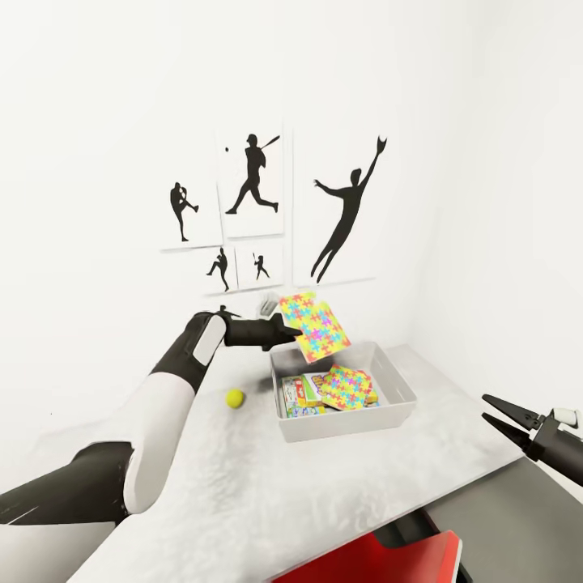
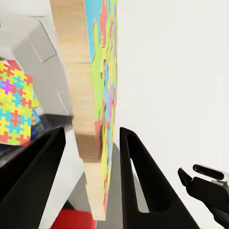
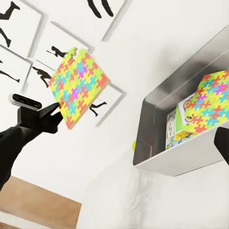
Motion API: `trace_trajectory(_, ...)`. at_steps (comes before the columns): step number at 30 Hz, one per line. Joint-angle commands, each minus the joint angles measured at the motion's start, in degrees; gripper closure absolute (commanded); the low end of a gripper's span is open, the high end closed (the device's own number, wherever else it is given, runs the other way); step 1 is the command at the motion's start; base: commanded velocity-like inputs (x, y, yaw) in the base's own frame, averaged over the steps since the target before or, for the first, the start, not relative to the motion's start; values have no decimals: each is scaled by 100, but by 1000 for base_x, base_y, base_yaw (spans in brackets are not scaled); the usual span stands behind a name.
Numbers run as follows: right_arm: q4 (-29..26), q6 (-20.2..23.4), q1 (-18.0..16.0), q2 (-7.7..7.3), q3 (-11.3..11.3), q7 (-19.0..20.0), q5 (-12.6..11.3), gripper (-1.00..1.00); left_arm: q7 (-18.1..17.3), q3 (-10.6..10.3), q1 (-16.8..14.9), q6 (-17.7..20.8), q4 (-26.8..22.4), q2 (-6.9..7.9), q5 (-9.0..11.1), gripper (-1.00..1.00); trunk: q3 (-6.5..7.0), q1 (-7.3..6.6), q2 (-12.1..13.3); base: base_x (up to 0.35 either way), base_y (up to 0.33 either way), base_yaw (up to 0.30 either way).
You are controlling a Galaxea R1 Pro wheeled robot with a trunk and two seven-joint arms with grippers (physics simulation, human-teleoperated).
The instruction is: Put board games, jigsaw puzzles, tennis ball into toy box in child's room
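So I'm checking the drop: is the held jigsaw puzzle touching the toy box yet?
Apart. In the right wrist view the held jigsaw puzzle in the left gripper hangs clear of the toy box, white wall between them.

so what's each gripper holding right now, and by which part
The left gripper grips a jigsaw puzzle by its left edge; the right gripper is open and empty.

No writing, label or number is legible on anything here.

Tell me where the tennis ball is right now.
In the head view the tennis ball lies on the pale table, just left of the toy box and below the left gripper, not yet inside.
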Motion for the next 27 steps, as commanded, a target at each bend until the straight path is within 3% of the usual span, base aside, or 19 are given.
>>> trace_trajectory(1,1,29,-7,2,-7,28,23,-100,-39,30,-7,24,44,-10,-42,100,-18,4,-14,0,0,0)
trace_trajectory(8,-4,24,-9,5,-6,22,23,-100,-29,-29,-7,0,145,-50,-42,100,-28,4,-14,0,0,0)
trace_trajectory(17,0,21,-9,5,-6,25,23,-100,-23,-376,-7,-55,307,-65,-45,100,-29,4,-14,0,0,0)
trace_trajectory(27,-7,26,-9,5,-11,39,23,-100,-15,-420,-7,-232,451,-65,-63,100,-93,4,-14,0,0,0)
